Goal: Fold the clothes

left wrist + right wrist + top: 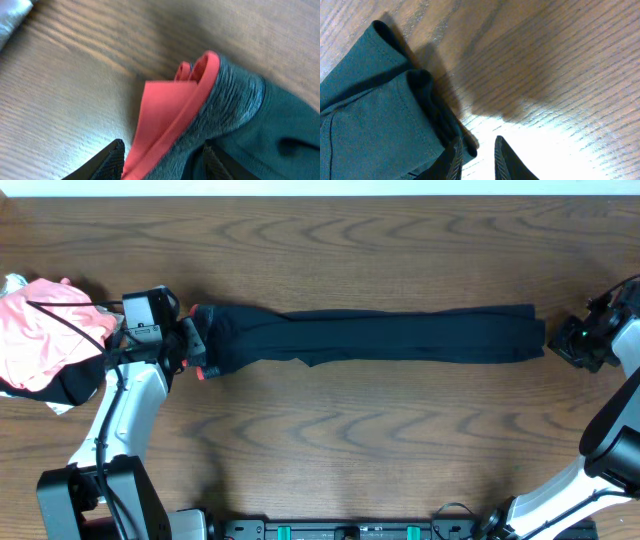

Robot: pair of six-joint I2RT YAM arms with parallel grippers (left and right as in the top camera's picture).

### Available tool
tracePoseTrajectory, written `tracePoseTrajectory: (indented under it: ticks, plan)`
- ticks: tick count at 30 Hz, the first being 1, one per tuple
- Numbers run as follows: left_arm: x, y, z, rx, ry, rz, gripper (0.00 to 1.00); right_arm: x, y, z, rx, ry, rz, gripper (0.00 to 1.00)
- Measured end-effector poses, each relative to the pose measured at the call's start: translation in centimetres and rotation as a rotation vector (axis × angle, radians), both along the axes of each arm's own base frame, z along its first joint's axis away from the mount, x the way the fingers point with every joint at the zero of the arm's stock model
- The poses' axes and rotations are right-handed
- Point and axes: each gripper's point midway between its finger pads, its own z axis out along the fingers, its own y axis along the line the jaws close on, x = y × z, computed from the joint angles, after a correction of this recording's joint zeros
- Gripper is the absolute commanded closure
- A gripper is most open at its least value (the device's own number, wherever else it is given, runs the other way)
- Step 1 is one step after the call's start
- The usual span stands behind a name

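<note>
Overhead, both arms rise from the near edge of the counter [330, 440], one toward each end. Beyond them the leggings [400, 335] lie stretched flat across the middle of the counter, reaching from one gripper to the other, the two legs laid together. At the left end the left gripper [162, 148] stands open, its fingers [112, 155] parted on either side of the grey waistband [235, 100] and its coral-red edge [165, 110], which are bunched above the wood. At the right end the right gripper [477, 145] is open only slightly, bare wood showing between its tips, just beside the ankle cuffs [395, 85]. A pink garment [45, 330] sits heaped at the left edge.
</note>
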Motion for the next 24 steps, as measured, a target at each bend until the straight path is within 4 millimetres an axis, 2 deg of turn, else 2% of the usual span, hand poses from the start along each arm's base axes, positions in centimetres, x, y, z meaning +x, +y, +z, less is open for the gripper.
tracePoseTrajectory:
  ticks: [3,5,6,9,11,13,15,18,21,24]
  plan:
    - [0.2,0.1,0.2,0.004,-0.008,0.008,0.69,0.2,0.3,0.8,0.009,-0.021,0.007,0.85]
    - [0.4,0.0,0.6,0.006,-0.018,0.007,0.86,0.6,0.5,2.2,0.008,-0.060,0.023,0.92]
    - [0.7,-0.1,1.0,0.006,-0.028,0.002,0.90,1.0,0.8,3.3,0.010,-0.091,0.036,0.94]
    - [2.0,-1.9,3.1,-0.002,-0.099,-0.062,0.94,2.7,2.1,7.3,0.009,-0.216,0.116,0.99]
    - [2.7,-3.9,4.3,-0.008,-0.139,-0.125,0.94,3.8,3.9,10.0,0.008,-0.295,0.197,0.99]
    - [3.1,-6.2,4.9,-0.015,-0.158,-0.193,0.94,4.6,6.3,11.6,0.013,-0.341,0.287,0.99]
    - [3.1,-8.7,4.6,-0.020,-0.153,-0.262,0.93,5.1,9.0,11.7,0.025,-0.353,0.384,0.99]
    - [3.2,-11.2,3.1,-0.030,-0.127,-0.331,0.92,5.7,12.8,10.3,0.044,-0.328,0.504,0.99]
    - [3.5,-12.1,0.0,-0.039,-0.064,-0.352,0.92,6.0,15.3,8.3,0.064,-0.287,0.574,0.99]
    - [3.6,-11.8,-3.3,-0.044,0.001,-0.344,0.92,6.0,16.5,6.2,0.078,-0.243,0.609,0.99]
